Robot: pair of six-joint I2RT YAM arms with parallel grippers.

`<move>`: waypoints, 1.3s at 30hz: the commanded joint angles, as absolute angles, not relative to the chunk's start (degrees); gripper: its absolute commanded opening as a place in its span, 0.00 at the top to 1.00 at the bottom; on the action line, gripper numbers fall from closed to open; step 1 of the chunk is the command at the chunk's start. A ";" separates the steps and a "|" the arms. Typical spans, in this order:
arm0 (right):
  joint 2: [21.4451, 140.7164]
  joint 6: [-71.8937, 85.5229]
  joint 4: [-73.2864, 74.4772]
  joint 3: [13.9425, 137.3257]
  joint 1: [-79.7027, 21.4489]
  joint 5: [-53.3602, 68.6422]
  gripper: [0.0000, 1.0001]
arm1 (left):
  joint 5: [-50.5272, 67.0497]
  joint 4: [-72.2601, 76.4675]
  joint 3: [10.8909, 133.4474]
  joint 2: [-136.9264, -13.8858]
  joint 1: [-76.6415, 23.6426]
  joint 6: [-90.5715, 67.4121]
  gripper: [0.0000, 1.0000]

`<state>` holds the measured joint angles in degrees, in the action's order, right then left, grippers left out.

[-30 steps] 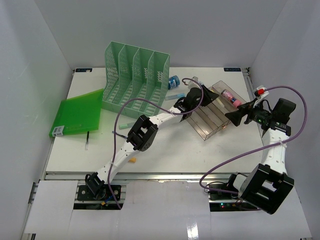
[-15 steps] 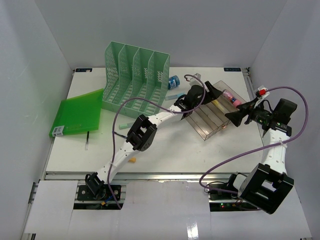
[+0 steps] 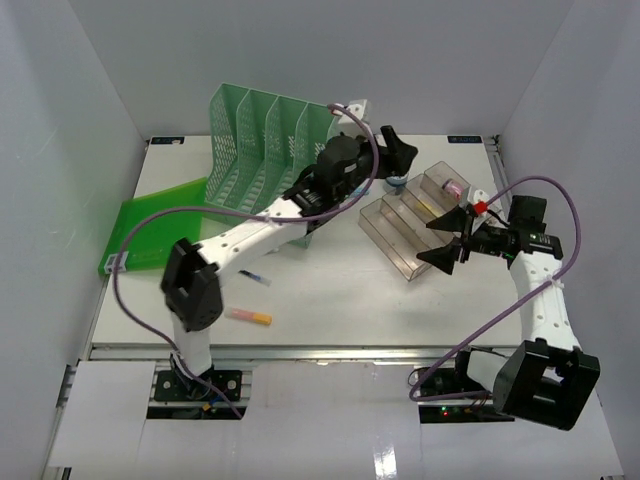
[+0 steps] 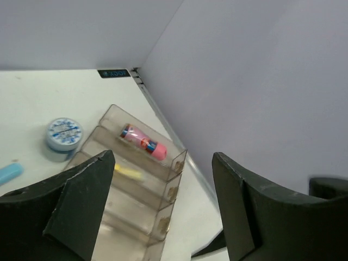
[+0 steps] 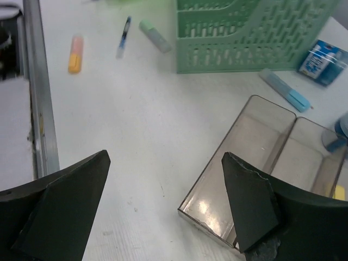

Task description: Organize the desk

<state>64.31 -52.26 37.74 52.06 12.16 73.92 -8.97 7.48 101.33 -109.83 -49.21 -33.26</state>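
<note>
Across the counter (image 3: 330, 300) a highlighter (image 5: 75, 53) and pen (image 5: 124, 36) lie loose, the tray (image 3: 405, 262) looks barely filled; left gripper (image 4: 163, 157) and right gripper (image 5: 166, 156) fingers spread wide, empty.

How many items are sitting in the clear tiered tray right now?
2. A pink tube lies in the tray's compartment nearest the back wall, and a yellow item lies in the next compartment forward. The remaining compartments look empty, though one corner is covered in the overhead view.

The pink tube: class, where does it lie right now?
In the top view, the pink tube lies in the rearmost compartment of the clear tiered tray, right of centre.
</note>
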 commanded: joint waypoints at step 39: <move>120.94 -15.50 2.25 80.27 -74.82 2.25 0.25 | -32.81 -45.46 51.18 -9.63 -47.55 -41.44 0.02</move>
<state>119.02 -16.00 3.30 79.09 -75.63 5.16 -32.49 -42.93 50.48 -10.25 -47.72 -40.46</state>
